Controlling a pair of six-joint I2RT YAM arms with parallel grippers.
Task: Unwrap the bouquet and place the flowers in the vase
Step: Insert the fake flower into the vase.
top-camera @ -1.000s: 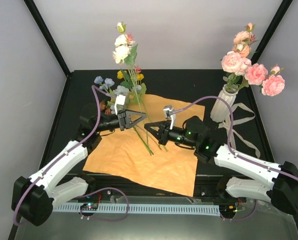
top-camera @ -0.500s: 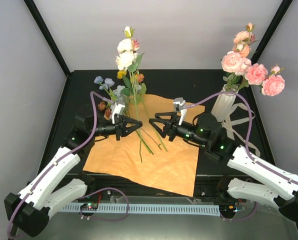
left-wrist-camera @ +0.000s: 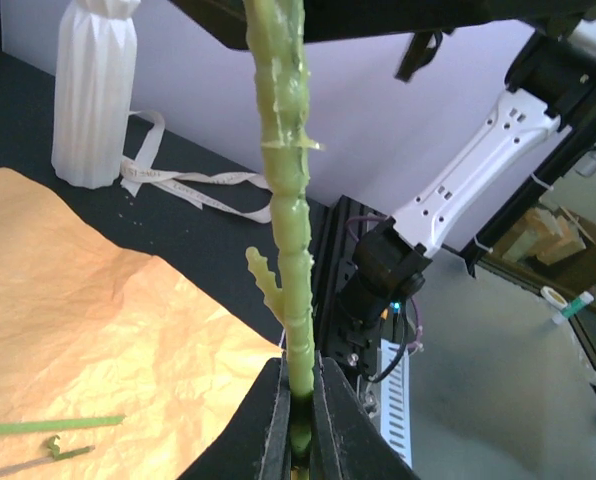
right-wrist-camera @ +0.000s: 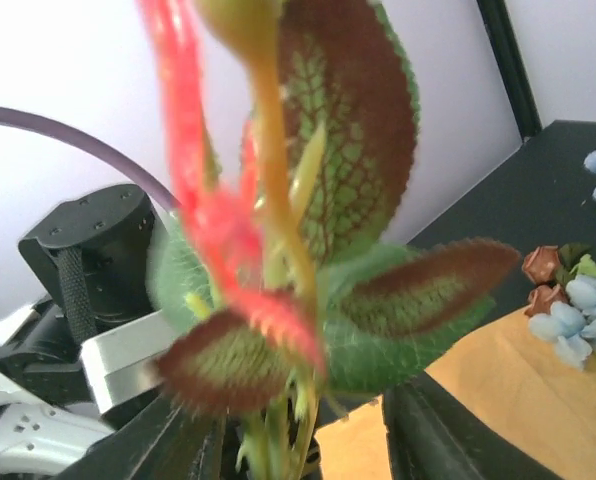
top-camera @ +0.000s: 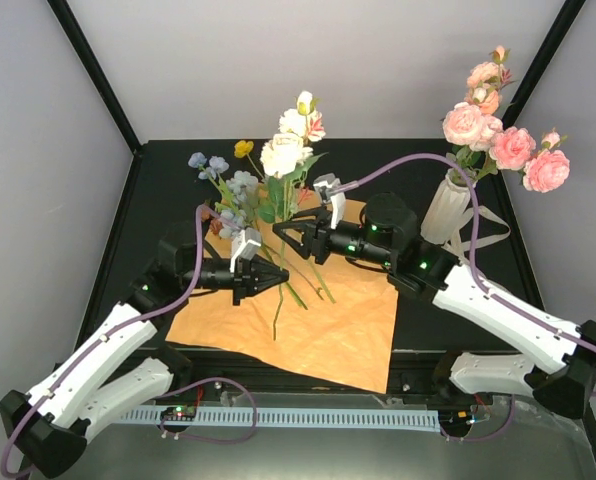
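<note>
My left jaws are clamped tight on a flower stem [left-wrist-camera: 288, 220], low down on its pale green shaft. In the left wrist view the stem rises straight out from between them. From above, it leans up and away to the cream blooms [top-camera: 283, 155] at its top, with its lower end hanging below my grip over the orange paper [top-camera: 328, 320]. That sheet lies spread open and flat on the black tabletop [top-camera: 378, 165], creased, with the long stems of other flowers lying on it.

Just behind my left jaws, at the paper's far left edge, a cluster of blue flowers [top-camera: 240, 183] lies with a small yellow bloom [top-camera: 242, 148] above it.

A little to the right and higher, my right jaws stand apart, one on each side of the same bunch below the blooms. The right wrist view is filled with blurred red-and-green leaves [right-wrist-camera: 348, 130] rising between them, and I cannot tell whether either one touches the stalks.

Further right, near the tabletop's back right corner, the white ribbed vase [top-camera: 446, 208] stands upright off the paper. Pink flowers [top-camera: 498, 135] are already in it, spreading above its rim. The cream ribbon [top-camera: 493, 235] lies loose on the tabletop around the vase's foot and trails toward the front.
</note>
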